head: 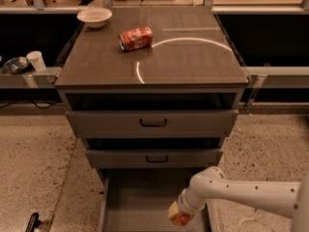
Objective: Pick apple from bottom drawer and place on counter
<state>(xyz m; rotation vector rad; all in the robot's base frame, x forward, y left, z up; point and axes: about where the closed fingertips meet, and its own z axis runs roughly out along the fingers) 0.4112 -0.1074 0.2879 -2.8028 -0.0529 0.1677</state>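
Smooth white arm point(241, 195), pincer point(179, 217) at tip

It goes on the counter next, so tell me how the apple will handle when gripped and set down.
The apple, lifted off the bottom drawer's floor at the gripper, looks round, so it may roll on the smooth, glossy counter unless set down gently. It looks small, so probably light, though its curved skin could slip in a grip.
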